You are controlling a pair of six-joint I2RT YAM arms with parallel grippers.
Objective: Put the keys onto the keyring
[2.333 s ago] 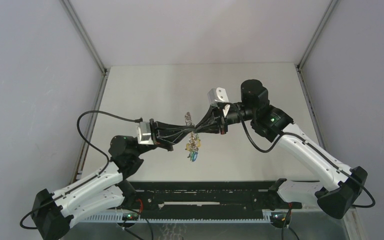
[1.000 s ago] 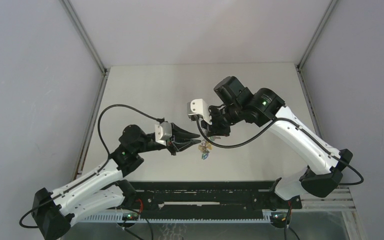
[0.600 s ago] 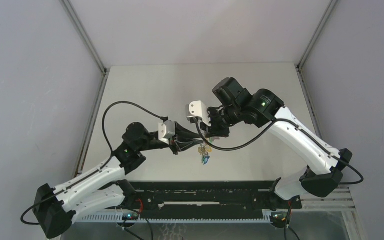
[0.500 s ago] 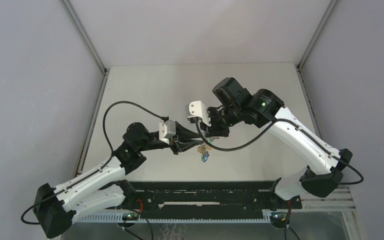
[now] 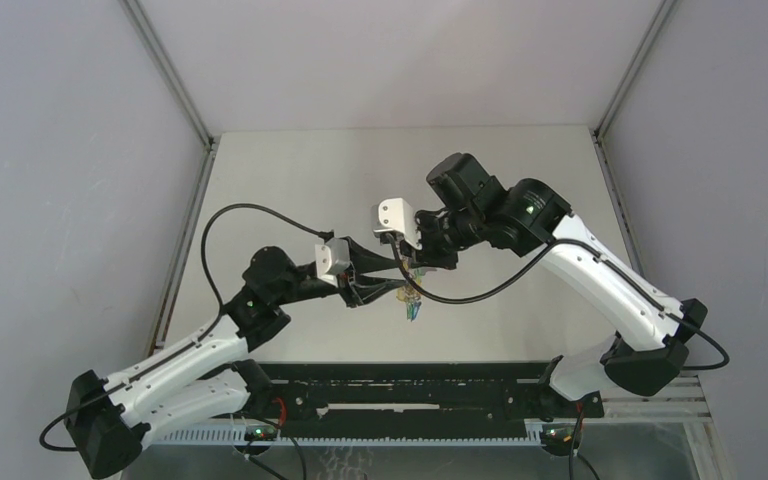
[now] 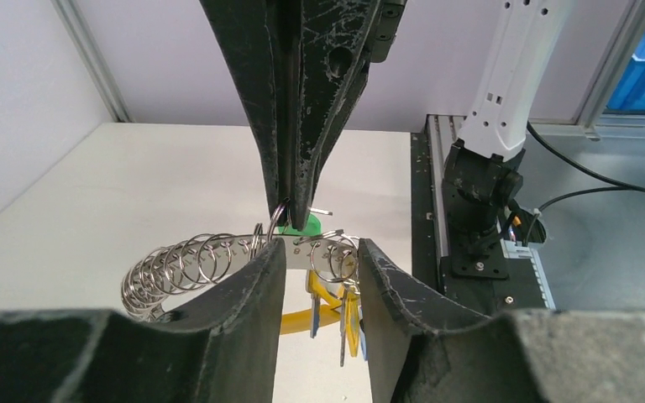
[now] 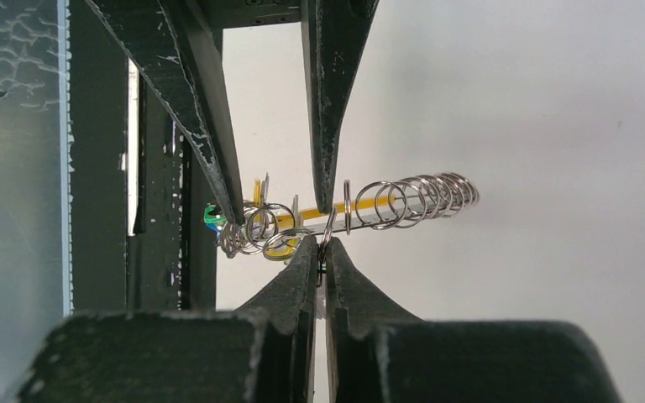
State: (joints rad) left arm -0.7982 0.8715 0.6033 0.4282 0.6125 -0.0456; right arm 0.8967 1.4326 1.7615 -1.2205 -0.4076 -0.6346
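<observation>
Over the counter (image 5: 290,180), midway between its left and right edges and nearer the near edge, the two arms have closed in together. A couple of seconds ago they met further back with the right arm reaching in level, and now it comes down from above. In the last half second there's barely a twitch, so I'd call this the fine threading stage and no longer the carry. The right hand (image 5: 412,277) is pinched tight on one silvery loop of the keyring (image 6: 193,264), which hangs in the air between the hands. The left hand (image 5: 392,288) has its fingers narrowly apart, both on one side of the ringed bar, and whether they bear its weight I can't tell. The overhead view only gives a small tangle with the keys (image 5: 410,308) dangling below. The left wrist view shows the row of loops, the yellow band (image 6: 319,316), a blue key (image 6: 361,336) hanging and a green head (image 6: 306,225) just beside the right fingertips. Both wrist views show the pinch itself.
</observation>
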